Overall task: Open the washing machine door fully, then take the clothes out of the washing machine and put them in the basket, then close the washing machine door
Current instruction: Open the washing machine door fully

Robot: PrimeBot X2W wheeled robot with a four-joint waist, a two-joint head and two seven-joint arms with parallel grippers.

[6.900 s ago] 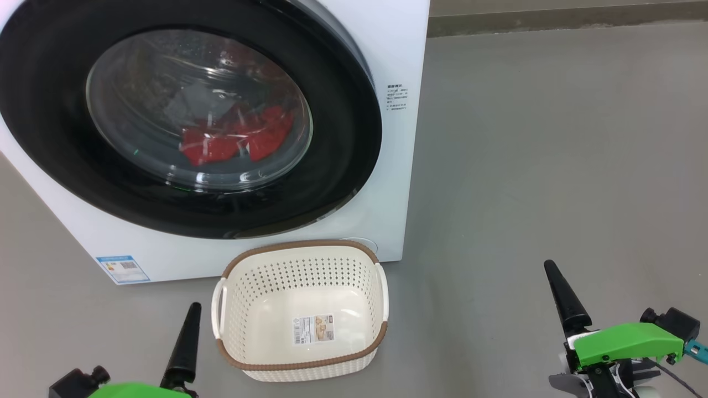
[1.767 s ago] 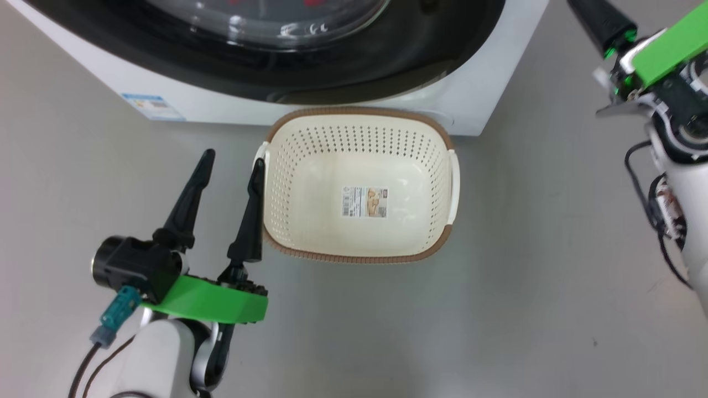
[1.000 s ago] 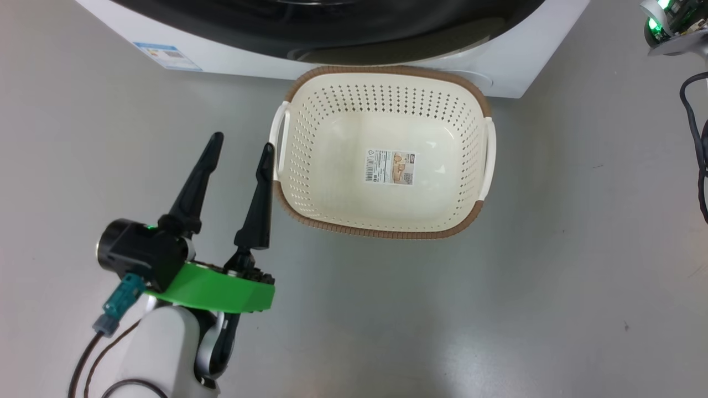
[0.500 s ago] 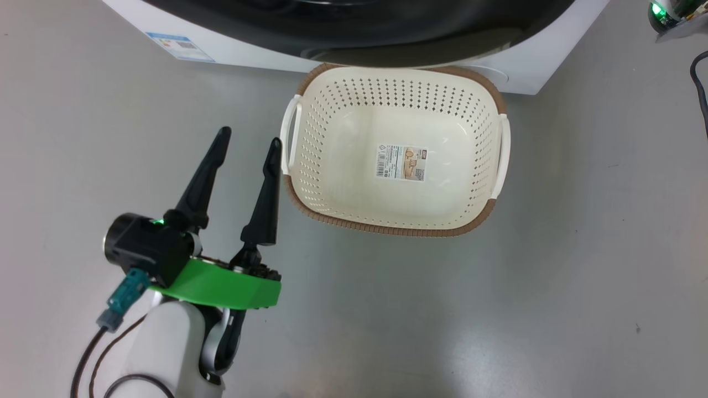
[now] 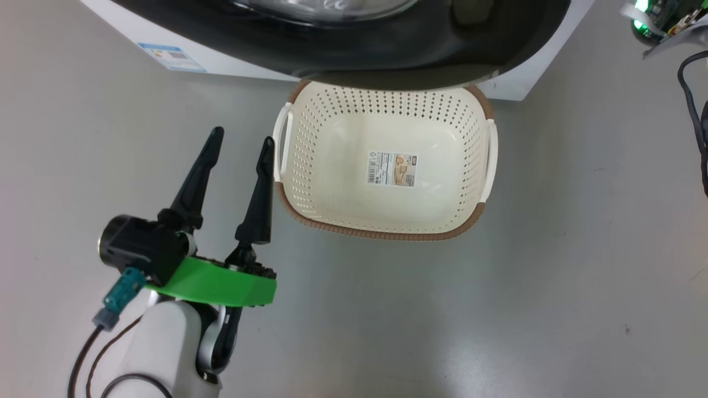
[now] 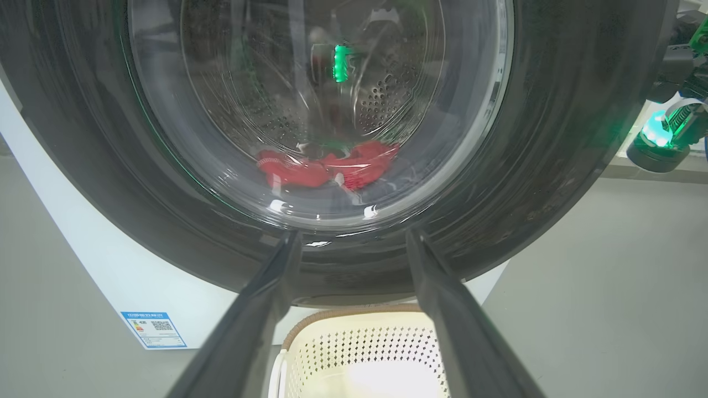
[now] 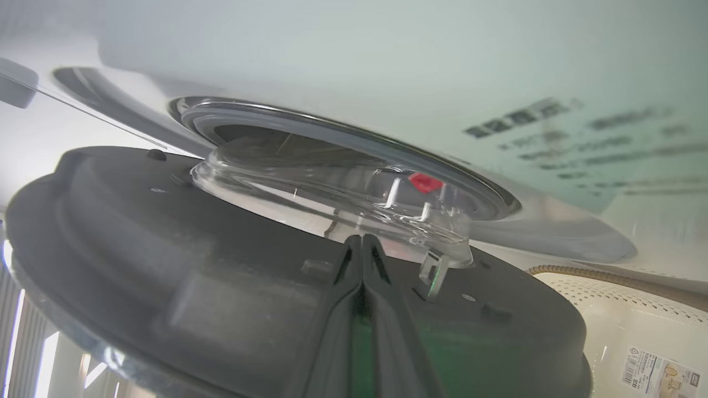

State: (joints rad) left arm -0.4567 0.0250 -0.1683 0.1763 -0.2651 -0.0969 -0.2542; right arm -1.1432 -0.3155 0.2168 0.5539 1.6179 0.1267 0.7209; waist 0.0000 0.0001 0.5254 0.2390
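The washing machine [image 5: 221,65] stands at the top of the head view. Its black-rimmed door [image 5: 387,61] stands ajar and overhangs the far rim of the cream basket [image 5: 381,235] on the floor. My left gripper [image 5: 242,138] is open and holds nothing, its right finger close beside the basket's left handle. Through the door glass in the left wrist view lie the red clothes [image 6: 332,168]. My right gripper [image 7: 359,239] is shut, its tips against the door's dark inner face [image 7: 166,249] beside the glass bowl. A gap separates the door from the grey rubber ring.
Bare grey floor spreads left, right and in front of the basket. Part of my right arm's wrist [image 5: 658,22], with a green light and cables, sits at the top right. A blue label [image 5: 171,58] marks the machine's lower left front.
The door's lower rim has swung out and now covers the basket's far edge. The head view has shifted. My left gripper stays open beside the basket.
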